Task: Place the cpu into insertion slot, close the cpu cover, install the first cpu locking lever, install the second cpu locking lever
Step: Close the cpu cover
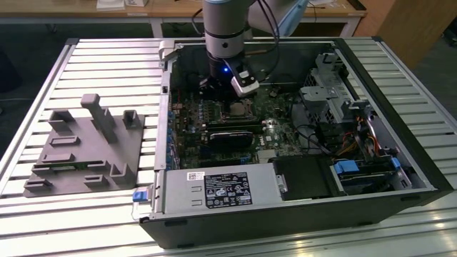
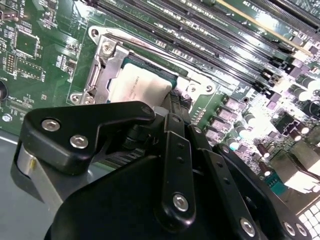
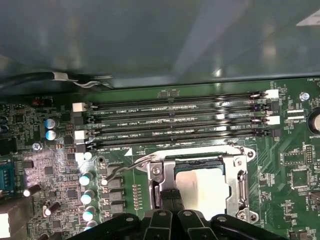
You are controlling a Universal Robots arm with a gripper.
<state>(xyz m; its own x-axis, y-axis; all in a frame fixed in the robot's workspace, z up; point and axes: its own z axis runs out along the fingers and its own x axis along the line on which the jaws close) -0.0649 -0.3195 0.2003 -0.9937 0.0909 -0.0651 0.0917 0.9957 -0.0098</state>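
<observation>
Lying open on the slatted table [image 1: 107, 59], the computer case [image 1: 286, 222] is marked by a white-and-black label [image 1: 227, 190] at its near side, print too small to read. The insertion slot [image 3: 197, 161] is filled by the cpu [image 3: 207, 187], framed by the cpu cover [image 3: 235, 185]; the clenched gripper [image 3: 170, 194] is held just beside it

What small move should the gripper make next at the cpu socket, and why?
Probably ease toward the locking lever and press it down. The cpu lies seated and the cpu cover seems flat over it, while the lever juts out loose beside the gripper.
</observation>
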